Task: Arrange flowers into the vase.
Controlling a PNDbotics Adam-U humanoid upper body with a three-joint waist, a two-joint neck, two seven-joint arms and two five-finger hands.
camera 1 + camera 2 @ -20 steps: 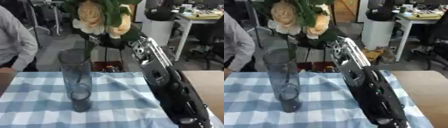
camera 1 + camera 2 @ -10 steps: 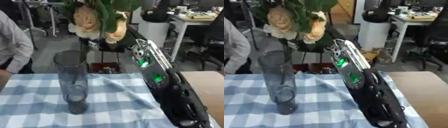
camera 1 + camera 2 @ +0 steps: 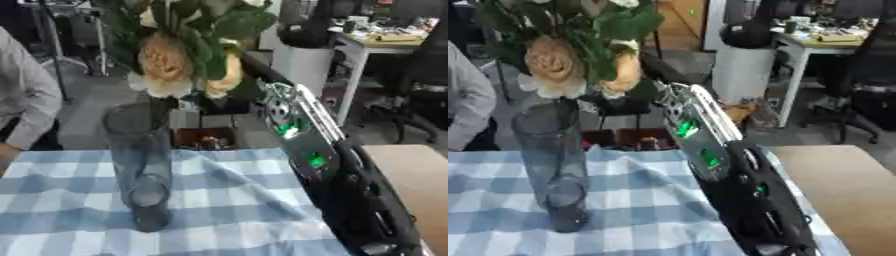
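A tall clear glass vase [image 3: 140, 165] stands upright on the blue-and-white checked cloth [image 3: 227, 200]. A bunch of peach roses [image 3: 166, 62] with large green leaves [image 3: 232, 22] hangs just above the vase's rim, slightly to its right. My right arm [image 3: 350, 195] reaches up from the lower right. Its dark hand [image 3: 633, 96] is shut on the base of the bunch, mostly hidden by leaves. A dark stem [image 3: 161, 106] points down at the vase mouth. My left hand does not show.
Bare wooden tabletop [image 3: 411, 165] lies to the right of the cloth. A reddish box [image 3: 203, 137] sits just past the table's far edge. A white bin [image 3: 306, 65] and a desk [image 3: 385, 42] stand further back.
The flower bunch has come down a little, so the blooms now hang right over the vase's rim. The vase has stayed put.
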